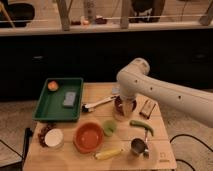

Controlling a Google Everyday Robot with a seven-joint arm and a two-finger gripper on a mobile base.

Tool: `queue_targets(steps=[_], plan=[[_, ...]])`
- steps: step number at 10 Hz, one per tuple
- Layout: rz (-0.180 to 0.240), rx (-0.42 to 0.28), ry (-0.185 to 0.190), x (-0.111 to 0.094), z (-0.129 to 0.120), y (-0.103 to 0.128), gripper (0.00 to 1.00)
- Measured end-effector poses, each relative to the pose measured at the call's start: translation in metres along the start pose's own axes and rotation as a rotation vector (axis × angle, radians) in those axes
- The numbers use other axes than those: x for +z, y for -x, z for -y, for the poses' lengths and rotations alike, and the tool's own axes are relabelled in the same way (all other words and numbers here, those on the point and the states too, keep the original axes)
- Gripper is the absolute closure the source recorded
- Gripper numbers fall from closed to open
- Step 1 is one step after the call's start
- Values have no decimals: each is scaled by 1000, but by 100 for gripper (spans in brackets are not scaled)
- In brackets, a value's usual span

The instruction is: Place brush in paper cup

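camera view looks down on a pale wooden table (161,158) that i am working from afar. a smooth white robot arm (167,94) reaches in from the right and bends down at a rounded elbow. its gripper (123,111) hangs low over the middle of the table, right at a dark reddish round bowl (118,102) that it mostly hides. i cannot tell whether the gripper is spread or pressed together.

the slim brush (100,103) with a long white handle and a small dark head lies flat on the wood. it sits between the gripper and a deep green plastic tray (45,116), with its head toward the tray. the tray holds a small orange ball (53,85) and a grey rectangular sponge (69,98).

the short round white paper cup (54,138) stands at the front left, well apart from the brush. a glossy orange bowl (88,137) is just beside it. past that bowl are a small green cup (109,127), a long green pepper (141,125), a shiny metal cup (137,146) and a yellow corn cob (109,154). a small brown wooden block (146,109) lies right of the gripper.
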Motion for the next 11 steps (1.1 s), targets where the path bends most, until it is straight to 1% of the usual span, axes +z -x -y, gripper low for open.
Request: queue_targets(steps=[1, 5, 11], plan=[[2, -4, -1, 2, 3, 1, 20], [16, -33, 7, 13, 20, 25, 20], [30, -65, 41, 38, 41, 54, 20]])
